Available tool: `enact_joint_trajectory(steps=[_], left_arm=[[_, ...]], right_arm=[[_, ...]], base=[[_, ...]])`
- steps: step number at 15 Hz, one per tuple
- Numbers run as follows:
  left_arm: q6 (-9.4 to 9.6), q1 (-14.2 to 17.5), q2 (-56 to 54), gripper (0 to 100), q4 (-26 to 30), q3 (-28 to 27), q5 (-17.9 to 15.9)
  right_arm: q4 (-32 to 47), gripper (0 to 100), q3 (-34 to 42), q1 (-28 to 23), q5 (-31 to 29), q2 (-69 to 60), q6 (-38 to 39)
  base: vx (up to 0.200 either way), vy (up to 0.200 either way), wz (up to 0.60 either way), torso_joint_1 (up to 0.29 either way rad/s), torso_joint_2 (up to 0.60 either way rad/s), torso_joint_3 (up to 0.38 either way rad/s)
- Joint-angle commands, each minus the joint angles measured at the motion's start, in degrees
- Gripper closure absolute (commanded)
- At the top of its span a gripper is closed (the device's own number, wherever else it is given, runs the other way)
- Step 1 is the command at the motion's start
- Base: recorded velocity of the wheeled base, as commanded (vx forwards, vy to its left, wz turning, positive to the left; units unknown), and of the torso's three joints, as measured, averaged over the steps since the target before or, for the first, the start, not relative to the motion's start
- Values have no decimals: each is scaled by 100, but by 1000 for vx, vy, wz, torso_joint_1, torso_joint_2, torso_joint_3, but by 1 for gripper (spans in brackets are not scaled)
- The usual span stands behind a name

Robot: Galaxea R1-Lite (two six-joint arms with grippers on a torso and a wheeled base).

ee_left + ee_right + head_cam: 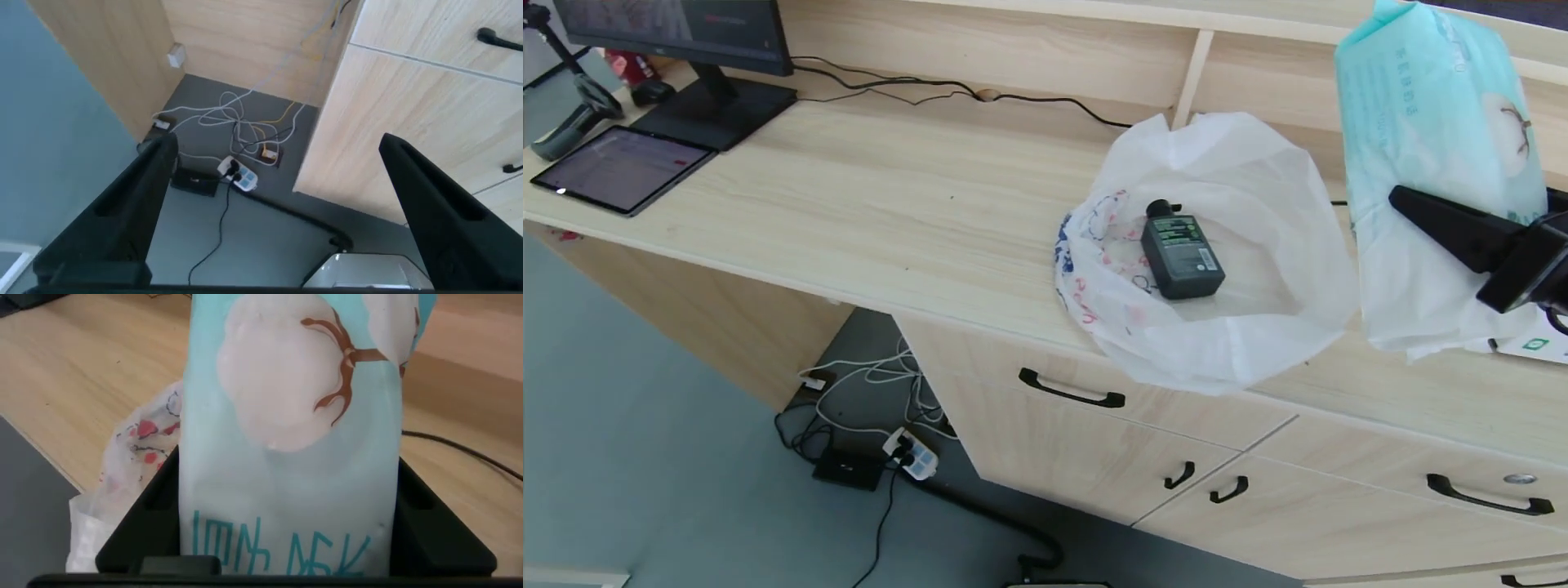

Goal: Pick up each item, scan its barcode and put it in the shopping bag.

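Nothing is reading clearly. Teal characters are running across the pale teal soft plastic pack (pixel 1437 163) at upper right, partly hidden. The dark flat plastic bottle (pixel 1181 253), centre-right, is showing a green-and-white label too small to read.

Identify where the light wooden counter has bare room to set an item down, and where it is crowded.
Free: the wide stretch of light wooden counter between the flat dark tablet and the white plastic shopping bag. Crowded: the bag end, where a pale-green soft tissue pack is held up beside it.
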Motion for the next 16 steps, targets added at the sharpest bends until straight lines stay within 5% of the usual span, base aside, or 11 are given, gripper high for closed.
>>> enact_joint_trajectory(steps=[1,3,9,16], left_arm=[[-1,-1,-2,0,-2,0,0],[-10,-1,-2,0,-2,0,8],[-19,-1,-2,0,-2,0,8],[-27,-1,-2,0,-20,0,8]], right_arm=[[-2,100,-26,-43,6,27,5],[191,100,-290,-219,102,18,137],[3144,100,-2364,-219,876,300,717],[5025,100,-2830,-122,911,722,585]], base=[[0,0,600,7,7,7],[0,0,300,-1,-4,-4],[0,0,0,0,0,0],[0,0,0,0,0,0]])
